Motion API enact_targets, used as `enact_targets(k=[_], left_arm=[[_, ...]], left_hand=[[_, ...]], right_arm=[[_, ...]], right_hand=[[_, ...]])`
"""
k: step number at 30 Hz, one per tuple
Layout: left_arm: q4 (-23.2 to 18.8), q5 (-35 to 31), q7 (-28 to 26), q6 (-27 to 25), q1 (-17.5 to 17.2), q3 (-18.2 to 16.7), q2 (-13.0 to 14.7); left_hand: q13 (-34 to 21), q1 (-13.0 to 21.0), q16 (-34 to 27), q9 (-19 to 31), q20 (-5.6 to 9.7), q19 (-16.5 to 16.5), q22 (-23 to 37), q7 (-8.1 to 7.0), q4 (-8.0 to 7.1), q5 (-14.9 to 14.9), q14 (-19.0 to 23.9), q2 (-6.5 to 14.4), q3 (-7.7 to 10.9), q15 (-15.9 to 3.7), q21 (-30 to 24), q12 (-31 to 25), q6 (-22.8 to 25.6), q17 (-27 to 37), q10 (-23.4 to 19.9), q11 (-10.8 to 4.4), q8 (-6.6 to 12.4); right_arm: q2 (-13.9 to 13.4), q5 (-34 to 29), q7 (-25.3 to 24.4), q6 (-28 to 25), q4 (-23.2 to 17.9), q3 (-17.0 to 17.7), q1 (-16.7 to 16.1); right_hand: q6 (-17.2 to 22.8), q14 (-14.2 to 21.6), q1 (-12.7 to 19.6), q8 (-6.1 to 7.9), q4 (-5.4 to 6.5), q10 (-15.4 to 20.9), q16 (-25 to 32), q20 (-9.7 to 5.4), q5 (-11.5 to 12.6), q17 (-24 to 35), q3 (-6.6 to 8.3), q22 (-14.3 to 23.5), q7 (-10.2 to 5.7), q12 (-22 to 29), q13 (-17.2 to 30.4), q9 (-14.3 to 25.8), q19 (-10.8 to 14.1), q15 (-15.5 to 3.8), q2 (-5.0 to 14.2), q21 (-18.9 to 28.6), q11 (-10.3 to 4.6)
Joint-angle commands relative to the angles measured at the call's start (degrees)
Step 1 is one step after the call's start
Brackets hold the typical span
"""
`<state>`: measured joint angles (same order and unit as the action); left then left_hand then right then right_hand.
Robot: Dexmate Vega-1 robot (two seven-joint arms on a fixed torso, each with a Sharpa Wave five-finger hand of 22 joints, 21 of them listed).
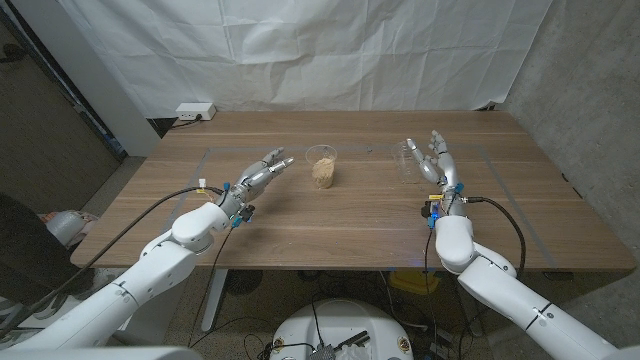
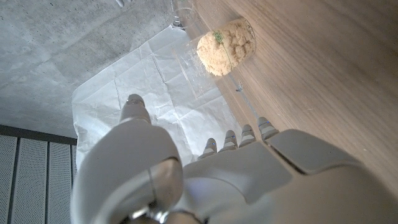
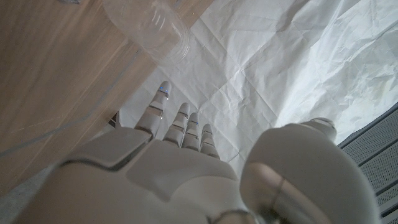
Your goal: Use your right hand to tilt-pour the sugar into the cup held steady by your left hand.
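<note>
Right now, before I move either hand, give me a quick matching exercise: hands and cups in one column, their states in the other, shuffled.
Things:
1. left hand
2. right hand
3. middle cup
4. right-side cup

States:
A. clear, nothing visible inside
B. open, fingers stretched toward the sugar cup, short of it
C. holds brown sugar, stands upright
D. open, beside the empty cup, not gripping it

Pairs: 1-B, 2-D, 3-C, 4-A

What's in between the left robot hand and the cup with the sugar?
Nothing, just bare wooden table. The head view shows a clear gap between the left robot hand and the sugar cup.
</note>
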<state>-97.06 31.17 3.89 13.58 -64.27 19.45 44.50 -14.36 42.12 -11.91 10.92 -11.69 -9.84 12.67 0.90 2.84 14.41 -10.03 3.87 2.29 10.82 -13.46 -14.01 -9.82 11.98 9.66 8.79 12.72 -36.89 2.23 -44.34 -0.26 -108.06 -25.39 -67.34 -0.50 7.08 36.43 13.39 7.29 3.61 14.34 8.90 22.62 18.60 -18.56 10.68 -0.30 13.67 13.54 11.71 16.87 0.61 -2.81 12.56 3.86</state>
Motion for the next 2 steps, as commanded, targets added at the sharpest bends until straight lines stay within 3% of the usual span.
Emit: enact_targets(k=[1,2], left_arm=[[0.2,1.9,-0.8,1.8,-2.3,-1.2,0.6],[0.2,2.1,-1.1,2.0,-2.6,-1.4,0.5]], left_hand=[[-0.1,-0.3,-0.5,0.0,-0.45,-12.7,0.2,0.1,-0.02,0.3,-14.7,0.3,-0.22,-0.02,-0.1,-0.3,-19.4,0.1,15.5,-0.28,-0.11],[-0.1,-0.3,-0.4,0.0,-0.46,-12.7,0.2,0.17,-0.04,0.3,-14.7,0.4,-0.22,-0.03,-0.1,-0.2,-19.5,0.1,15.6,-0.24,-0.14]], right_arm=[[1.0,-2.0,-0.3,-1.6,-0.4,-1.6,1.9],[1.2,-1.9,0.0,-0.9,0.2,-1.9,2.3]], right_hand=[[0.0,0.6,-0.4,0.1,0.37,0.3,0.2,-0.67,0.2,0.1,0.02,0.0,0.16,0.1,0.1,0.0,0.1,-0.31,0.26,0.2,0.11],[0.1,0.6,-0.4,0.09,0.37,0.3,0.2,-0.66,0.2,0.1,0.04,0.0,0.18,0.1,0.1,0.0,0.1,-0.32,0.3,0.2,0.14]])
